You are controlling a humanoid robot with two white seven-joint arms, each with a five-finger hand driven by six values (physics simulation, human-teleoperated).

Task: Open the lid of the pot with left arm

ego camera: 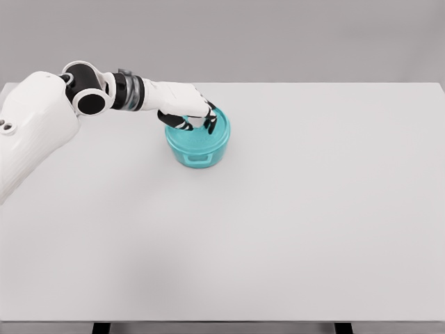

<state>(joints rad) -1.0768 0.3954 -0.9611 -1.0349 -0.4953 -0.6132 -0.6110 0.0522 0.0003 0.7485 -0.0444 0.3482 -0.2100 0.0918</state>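
A teal pot (198, 147) with a small handle on its near side stands on the white table (292, 209), left of the middle towards the back. Its teal lid (217, 133) sits on top, flush with the rim. My left hand (193, 118) is directly over the lid, fingers curled down around the lid's centre, where the knob is hidden under them. The hand covers the left and rear part of the lid. The right arm is out of view.
My left arm (42, 125) stretches in from the left edge across the table's back left corner. The table's far edge runs just behind the pot.
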